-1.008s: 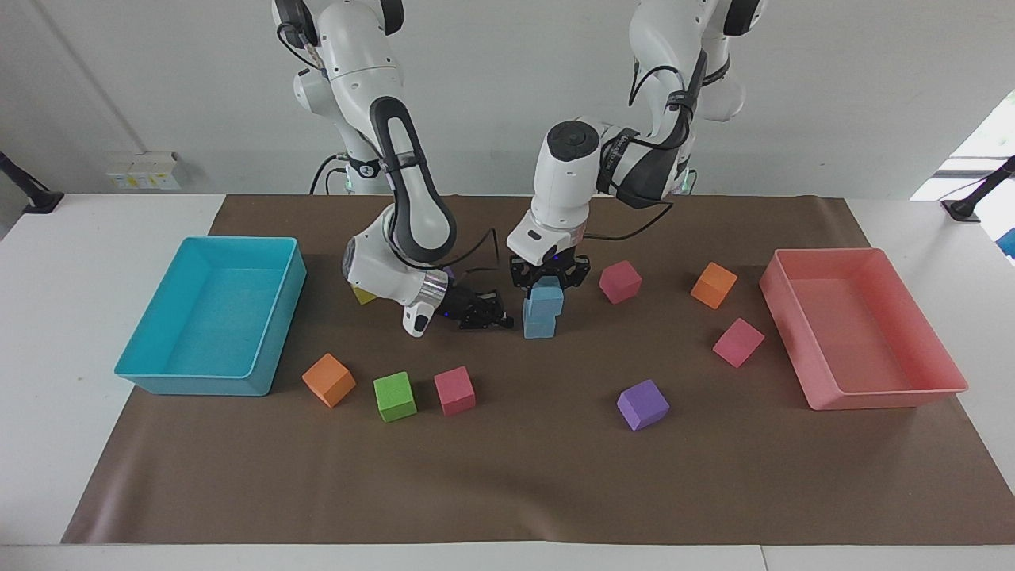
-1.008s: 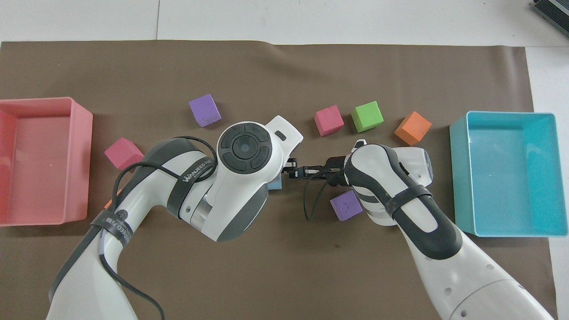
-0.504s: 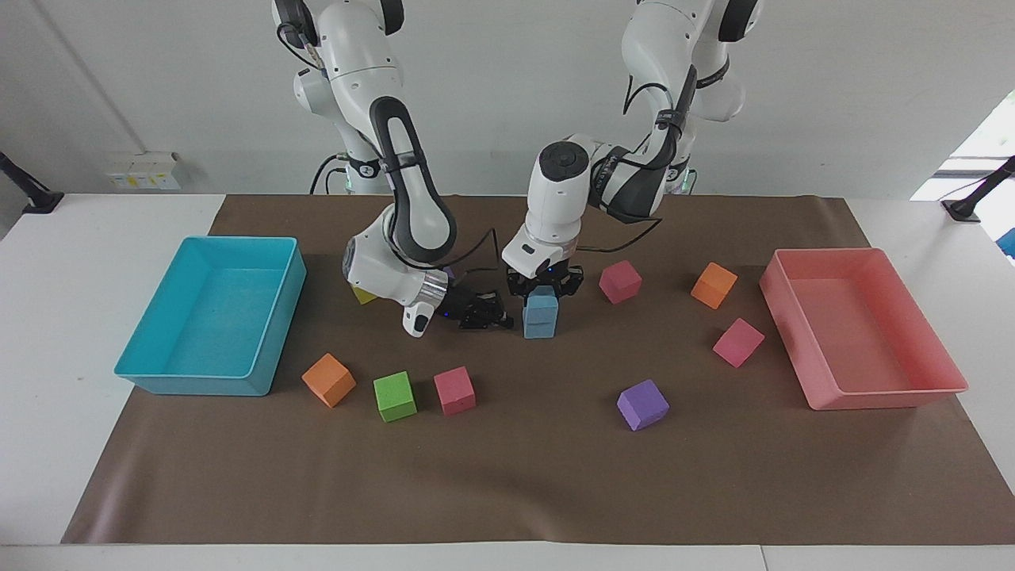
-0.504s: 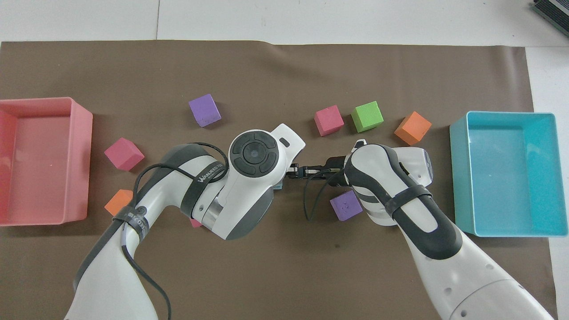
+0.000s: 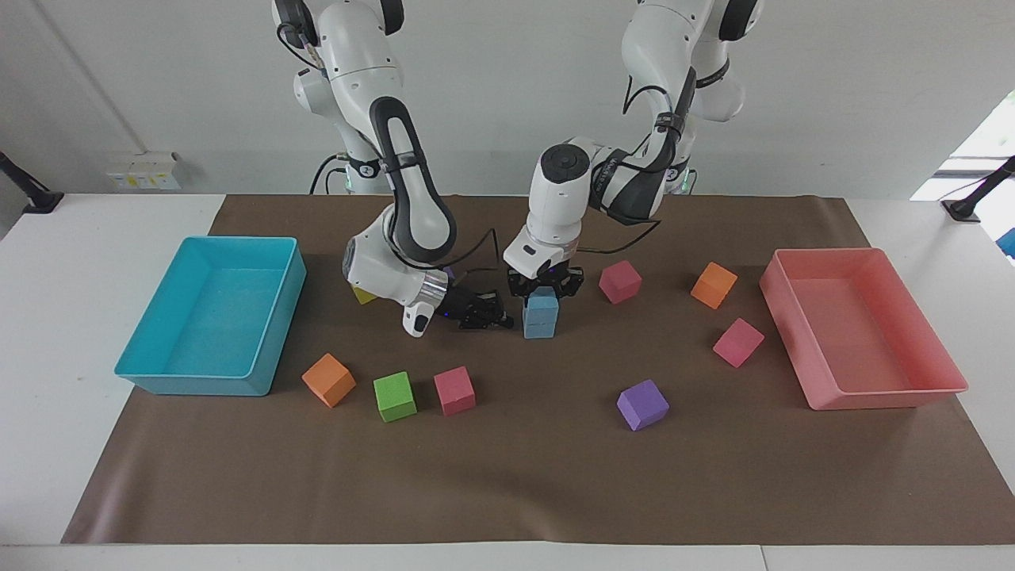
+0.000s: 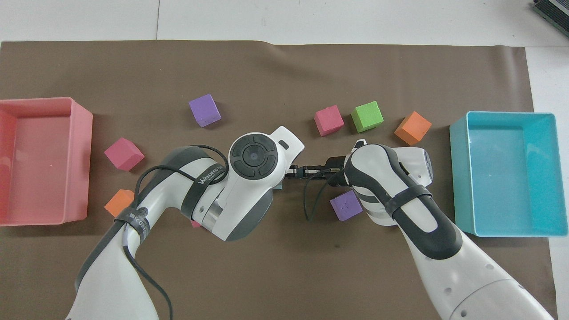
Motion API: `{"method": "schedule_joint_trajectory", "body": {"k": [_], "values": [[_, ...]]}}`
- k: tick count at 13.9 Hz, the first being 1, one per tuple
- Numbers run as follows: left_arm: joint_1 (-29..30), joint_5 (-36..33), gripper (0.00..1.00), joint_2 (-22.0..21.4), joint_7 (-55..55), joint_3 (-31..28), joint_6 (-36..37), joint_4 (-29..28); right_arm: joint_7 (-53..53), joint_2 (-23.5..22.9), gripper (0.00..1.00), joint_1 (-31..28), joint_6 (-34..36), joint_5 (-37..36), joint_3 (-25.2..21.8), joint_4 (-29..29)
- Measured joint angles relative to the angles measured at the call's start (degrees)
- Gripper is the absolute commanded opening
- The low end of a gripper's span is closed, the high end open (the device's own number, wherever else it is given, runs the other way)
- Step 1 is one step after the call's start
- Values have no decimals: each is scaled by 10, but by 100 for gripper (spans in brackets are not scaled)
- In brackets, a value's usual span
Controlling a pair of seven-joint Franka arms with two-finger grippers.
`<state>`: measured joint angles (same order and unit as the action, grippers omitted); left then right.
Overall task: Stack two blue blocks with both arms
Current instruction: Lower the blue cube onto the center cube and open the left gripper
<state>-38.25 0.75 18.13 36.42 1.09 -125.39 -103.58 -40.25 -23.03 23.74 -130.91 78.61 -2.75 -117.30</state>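
Observation:
Two sky-blue blocks stand stacked at the middle of the mat: the upper blue block (image 5: 542, 302) sits squarely on the lower blue block (image 5: 539, 324). My left gripper (image 5: 545, 288) comes straight down onto the upper block and is shut on it. My right gripper (image 5: 478, 311) lies low over the mat, pointing sideways at the stack from the right arm's end, a short gap away, holding nothing. In the overhead view the left wrist covers the stack; only a sliver of blue (image 6: 278, 187) shows, with the right gripper (image 6: 304, 170) beside it.
A turquoise tray (image 5: 279, 311) stands at the right arm's end and a pink tray (image 5: 880, 396) at the left arm's end. Loose cubes lie around: orange (image 5: 328, 380), green (image 5: 395, 396), pink (image 5: 454, 390), purple (image 5: 642, 404), pink (image 5: 737, 342), orange (image 5: 713, 285), pink (image 5: 619, 281), purple (image 6: 346, 206).
My left gripper has lowered the upper blue block onto the lower one. The right arm has not moved.

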Motion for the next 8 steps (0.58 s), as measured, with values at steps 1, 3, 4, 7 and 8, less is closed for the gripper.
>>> {"method": "schedule_joint_trajectory", "body": {"k": [1, 3, 4, 7, 8], "values": [[0, 0, 31, 0, 0, 0, 0, -1, 0, 0, 0, 0, 0, 0, 0, 0], [0, 0, 37, -1, 0, 0, 0, -2, 0, 0, 0, 0, 0, 0, 0, 0], [0, 0, 46, -1, 0, 0, 0, -2, 0, 0, 0, 0, 0, 0, 0, 0], [0, 0, 100, -2, 0, 0, 0, -3, 0, 0, 0, 0, 0, 0, 0, 0], [0, 0, 100, -2, 0, 0, 0, -3, 0, 0, 0, 0, 0, 0, 0, 0]]}}
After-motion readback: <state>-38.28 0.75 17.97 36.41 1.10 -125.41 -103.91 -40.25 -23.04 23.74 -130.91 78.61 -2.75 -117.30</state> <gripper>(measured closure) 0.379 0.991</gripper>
